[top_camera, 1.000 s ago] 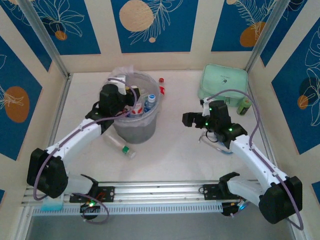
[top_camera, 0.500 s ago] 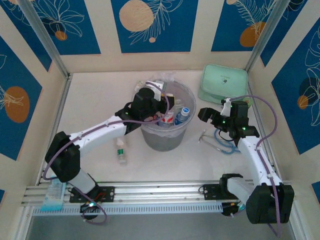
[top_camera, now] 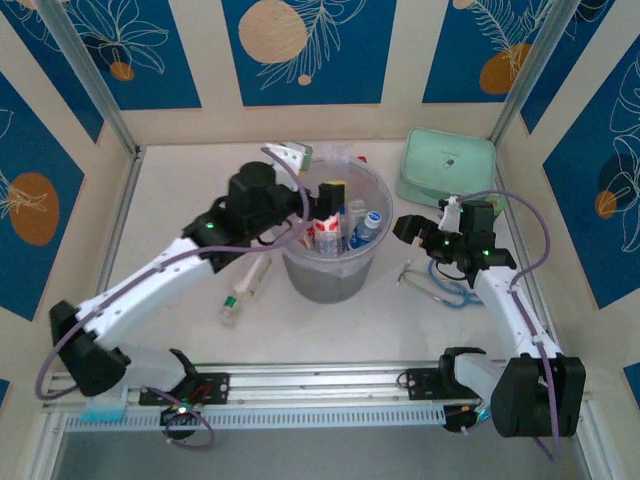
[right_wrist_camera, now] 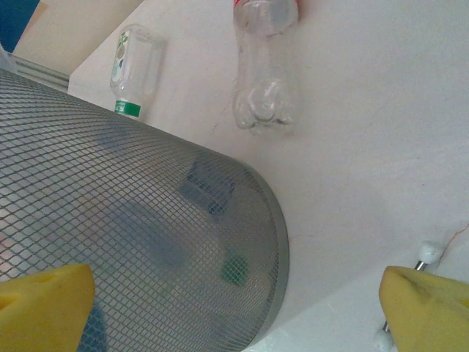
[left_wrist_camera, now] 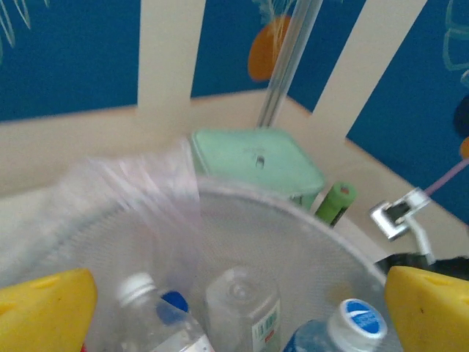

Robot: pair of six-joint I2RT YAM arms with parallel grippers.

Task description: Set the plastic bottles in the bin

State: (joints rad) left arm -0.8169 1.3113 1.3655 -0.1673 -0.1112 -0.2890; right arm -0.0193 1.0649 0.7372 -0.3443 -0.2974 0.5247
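The bin (top_camera: 322, 282) stands near the middle of the desk (top_camera: 170, 200), a little toward the far edge. Its crinkly clear liner is bunched over the rim. Several plastic bottles (top_camera: 328, 228) stand packed inside. From the left wrist view, a blue-capped bottle (left_wrist_camera: 359, 321), a white-capped one and a clear one with a barcode label show among them.

A green-capped bottle (top_camera: 246, 288) lies on its side on the desk just left of the bin, its cap toward the near edge. The right wrist view looks past the bin's mesh wall to a red-capped bottle (right_wrist_camera: 265, 66) lying on the bare desk. A green-banded bottle (right_wrist_camera: 135, 62) lies apart from it.

The left hand (left_wrist_camera: 234, 315) hangs over the bin's mouth, its yellow pads spread wide with nothing gripped between them. The right hand (right_wrist_camera: 234, 308) hovers just right of the bin's wall, likewise spread and empty.

A mint green case (top_camera: 448, 165) sits in the far right corner, with a small green can (left_wrist_camera: 335, 203) beside it.
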